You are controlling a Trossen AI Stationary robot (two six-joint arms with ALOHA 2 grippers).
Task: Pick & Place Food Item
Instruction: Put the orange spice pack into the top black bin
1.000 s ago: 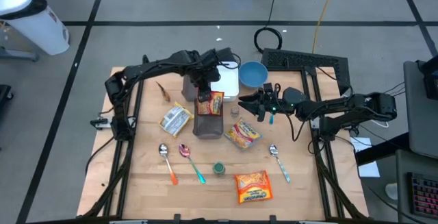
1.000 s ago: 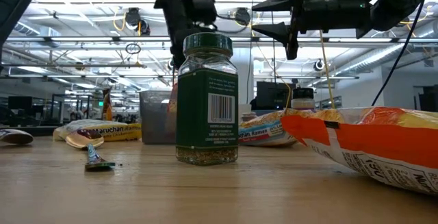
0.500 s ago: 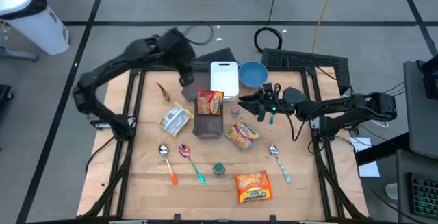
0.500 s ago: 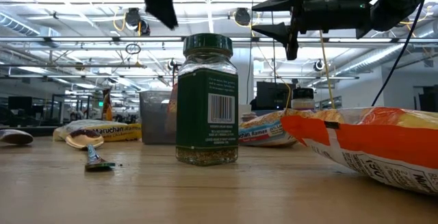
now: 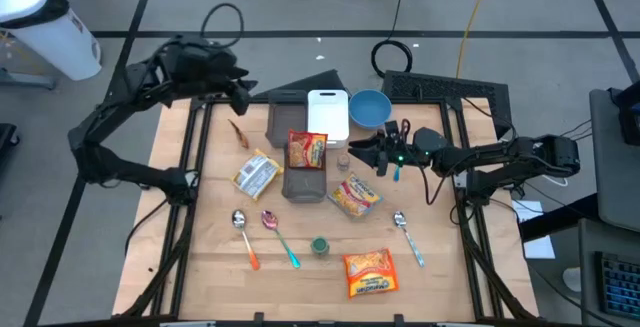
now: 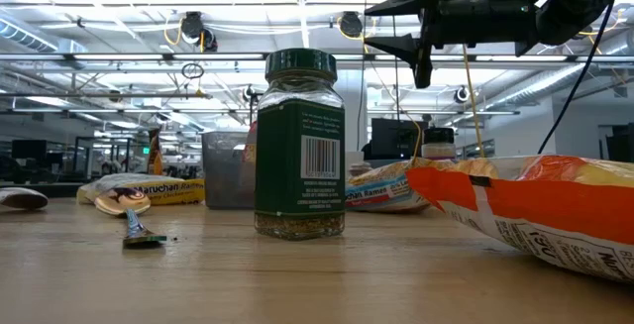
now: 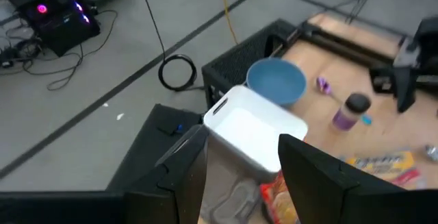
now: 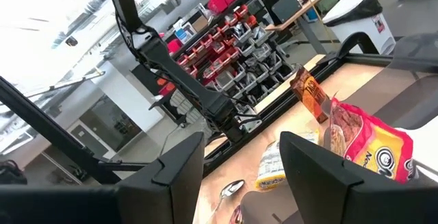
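Above the desk's [image 5: 210,257] far left corner, my left claw [image 5: 236,89] released, empty, right claw [image 5: 358,150] parted beside the ramen-filled bin [image 5: 303,180]

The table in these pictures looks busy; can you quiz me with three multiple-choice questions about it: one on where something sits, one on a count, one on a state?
1. The red ramen packet stands:
A. in the grey container
B. in the blue bowl
C. on the floor

2. How many spoons lie on the table?
A. one
B. four
C. five

3. The left gripper is:
A. shut on a packet
B. open and empty
C. holding a spoon

Answers: 1 A, the packet stands upright in the container. 2 B, two spoons at the left, one at the right, one under the right gripper. 3 B, the left wrist view shows its fingers apart with nothing between.
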